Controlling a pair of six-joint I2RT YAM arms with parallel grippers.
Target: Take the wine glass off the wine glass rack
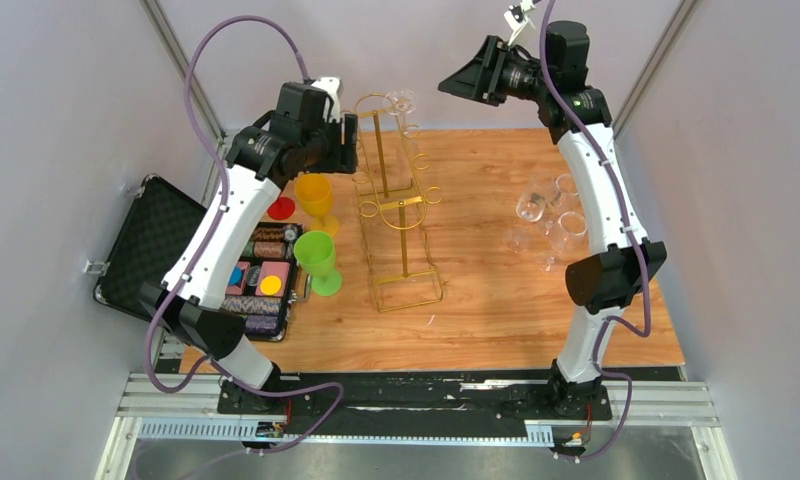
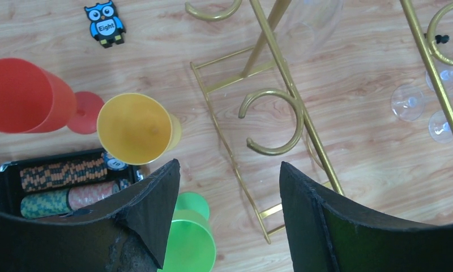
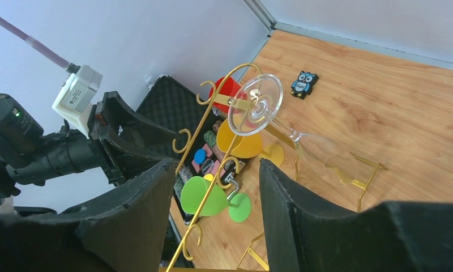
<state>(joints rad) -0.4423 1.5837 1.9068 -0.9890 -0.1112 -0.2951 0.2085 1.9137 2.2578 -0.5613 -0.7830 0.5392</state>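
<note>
Wooden worktop (image 1: 496, 290). Wine glass (image 3: 255, 103) hangs bowl-down from rack's (image 1: 404, 215) far upper hook. Right hand (image 3: 216, 164), released, faces its foot straight ahead; left hand (image 2: 229, 165), released, beside rack.

1. Left arm (image 1: 216, 230): rises from its base at 7 o'clock in the top view. The elbow is bent near the base and the forearm slants toward 1 o'clock.
2. Left gripper (image 1: 348, 138): points toward 3 o'clock, with its black fingers spread apart.
3. Right arm (image 1: 601, 190): rises from its base at 5 o'clock, with the forearm reaching toward 12 o'clock.
4. Right gripper (image 1: 458, 80): points toward 9 o'clock, held high, with its fingers about half open.
</note>
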